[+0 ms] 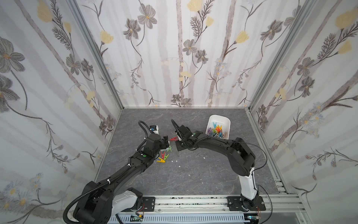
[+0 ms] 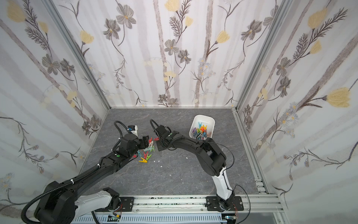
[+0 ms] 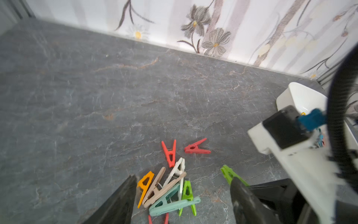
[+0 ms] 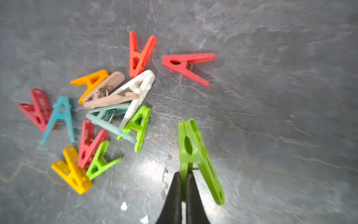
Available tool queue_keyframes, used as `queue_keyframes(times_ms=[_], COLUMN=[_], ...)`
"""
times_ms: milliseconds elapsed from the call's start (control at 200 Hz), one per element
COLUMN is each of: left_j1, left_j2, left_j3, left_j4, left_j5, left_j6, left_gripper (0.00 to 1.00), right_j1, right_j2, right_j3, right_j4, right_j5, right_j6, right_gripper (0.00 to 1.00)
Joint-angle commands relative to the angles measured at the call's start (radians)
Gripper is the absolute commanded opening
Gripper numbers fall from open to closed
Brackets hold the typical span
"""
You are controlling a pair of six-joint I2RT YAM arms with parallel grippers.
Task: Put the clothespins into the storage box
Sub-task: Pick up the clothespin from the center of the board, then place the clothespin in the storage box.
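Note:
My right gripper [image 4: 183, 173] is shut on one leg of a lime green clothespin [image 4: 193, 147], held just above the grey tabletop beside the loose pile of clothespins [image 4: 116, 100]. That same green clothespin [image 3: 228, 173] shows in the left wrist view. My left gripper [image 3: 184, 179] stands open over the pile [image 1: 164, 155], its fingers either side of the beige, teal and white ones, holding nothing. A red clothespin [image 1: 173, 138] lies a little apart behind the pile. The white storage box [image 1: 222, 118] stands at the back right with several coloured clothespins [image 1: 217, 131] inside.
Tiny white specks [image 1: 176, 161] dot the grey marble-look table [image 1: 193, 174]. The two arms' wrists are close together at mid-table. Flowered walls enclose the table on three sides, and an aluminium rail [image 1: 193, 201] runs along the front edge.

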Motion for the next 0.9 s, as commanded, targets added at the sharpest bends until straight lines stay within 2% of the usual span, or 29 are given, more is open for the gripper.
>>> queue_keyframes(times_ms=[0,135,250,350,445,515,585,644,819,899], left_j1=[-0.072,-0.180,-0.277,-0.346,-0.371,-0.373,-0.371,-0.369,-0.322,-0.261], left_j2=[0.030,0.095,0.241,0.364,0.431,0.448,0.450,0.446,0.364,0.290], left_j3=[0.048,0.094,0.151,0.241,0.303,0.315,0.317,0.313,0.239,0.185], left_j4=[-0.019,0.065,0.125,0.109,0.089,0.097,0.098,0.091,0.091,0.083], left_j5=[-0.156,-0.141,-0.105,-0.086,-0.077,-0.064,-0.067,-0.080,-0.138,-0.135], left_j6=[0.160,0.155,0.139,0.166,0.173,0.173,0.180,0.183,0.091,0.012], left_gripper=[0.77,0.77,0.77,0.78,0.79,0.79,0.80,0.80,0.80,0.79], right_j1=[-0.070,-0.188,-0.338,-0.457,-0.529,-0.560,-0.568,-0.559,-0.438,-0.343], right_j2=[-0.127,-0.297,-0.389,-0.403,-0.363,-0.316,-0.286,-0.291,-0.318,-0.330], right_j3=[-0.126,-0.273,-0.364,-0.409,-0.401,-0.370,-0.331,-0.312,-0.258,-0.257], right_j4=[0.073,0.107,0.135,0.172,0.198,0.203,0.190,0.186,0.115,0.121], right_j5=[-0.060,-0.071,-0.041,-0.021,-0.028,-0.041,-0.039,-0.021,0.125,0.122], right_j6=[0.035,0.057,0.065,0.072,0.059,0.047,0.042,0.040,0.025,0.028], right_gripper=[0.04,0.04,0.04,0.03,0.04,0.12,0.24,0.29,0.30,0.30])
